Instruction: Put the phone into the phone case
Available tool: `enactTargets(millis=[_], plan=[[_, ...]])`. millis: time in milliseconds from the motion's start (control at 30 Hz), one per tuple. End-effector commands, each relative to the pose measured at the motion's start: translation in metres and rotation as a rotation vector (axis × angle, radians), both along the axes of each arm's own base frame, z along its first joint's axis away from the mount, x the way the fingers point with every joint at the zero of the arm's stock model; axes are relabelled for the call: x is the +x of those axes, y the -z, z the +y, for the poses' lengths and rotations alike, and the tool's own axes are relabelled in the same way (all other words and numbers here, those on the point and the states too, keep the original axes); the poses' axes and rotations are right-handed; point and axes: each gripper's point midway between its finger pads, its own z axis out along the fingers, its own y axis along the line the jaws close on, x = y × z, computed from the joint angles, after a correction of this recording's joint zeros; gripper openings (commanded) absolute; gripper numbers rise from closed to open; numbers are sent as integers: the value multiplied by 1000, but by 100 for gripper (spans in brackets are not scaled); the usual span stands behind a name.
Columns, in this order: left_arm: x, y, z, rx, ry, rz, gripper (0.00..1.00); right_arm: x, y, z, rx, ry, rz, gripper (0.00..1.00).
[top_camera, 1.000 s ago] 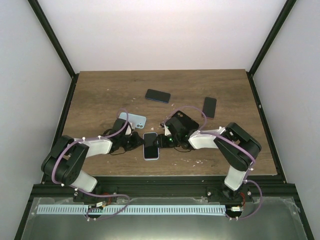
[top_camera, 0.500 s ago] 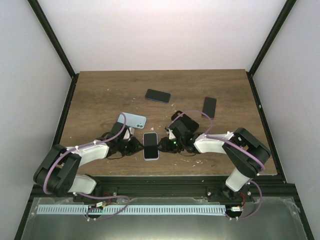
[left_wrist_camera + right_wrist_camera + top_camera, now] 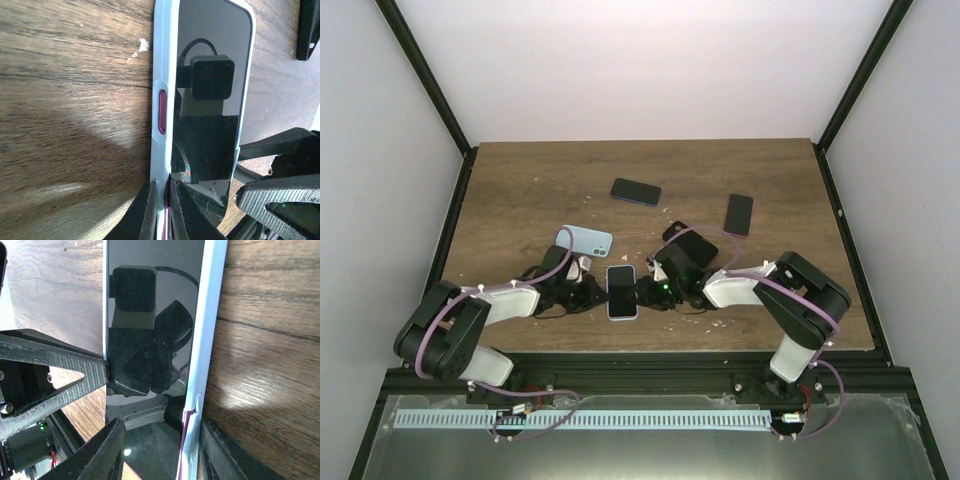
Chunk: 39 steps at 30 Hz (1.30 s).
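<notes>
Left tool pinches phone; right tool perhaps straddling.

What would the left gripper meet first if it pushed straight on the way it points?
The phone case: the left gripper straddles its side wall, beside the phone, so contact looks immediate, though depth is unclear.

Phone lies lower centre on counter, left tool at its left edge, right tool at its right edge; second phone behind, third phone right of that.
</notes>
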Motion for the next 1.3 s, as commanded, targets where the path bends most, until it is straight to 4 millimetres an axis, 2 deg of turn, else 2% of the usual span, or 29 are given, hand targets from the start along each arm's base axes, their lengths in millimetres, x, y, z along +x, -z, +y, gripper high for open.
enactTargets(millis=[0, 100, 200, 400, 667, 733, 900, 1000, 1167, 1267], plan=[[-18, 23, 11, 86, 1, 75, 6, -1, -45, 28, 218, -49, -50, 42], [-17, 18, 12, 82, -10, 69, 6, -4, -54, 31, 272, -57, -47, 42], [-17, 13, 11, 67, -16, 63, 11, -8, -62, 35, 322, -83, -37, 42], [-16, 7, 11, 55, -29, 52, 15, -14, -78, 34, 413, -91, -72, 42], [-16, 6, 10, 50, -32, 52, 17, -17, -70, 37, 462, -93, -27, 45], [-16, 6, 11, 51, -33, 50, 17, -16, -63, 38, 439, -87, -3, 44], [-16, 6, 12, 57, -34, 44, 17, -11, -30, 27, 281, -24, 37, 36], [-16, 4, 10, 41, -30, 40, 20, -9, -22, 24, 226, -14, 44, 26], [-12, -8, 8, 26, -27, 6, 22, -5, -29, 28, 230, -30, 24, 14], [-7, -25, 6, 13, -24, -39, 28, -5, -39, 33, 258, -57, 9, 10]])
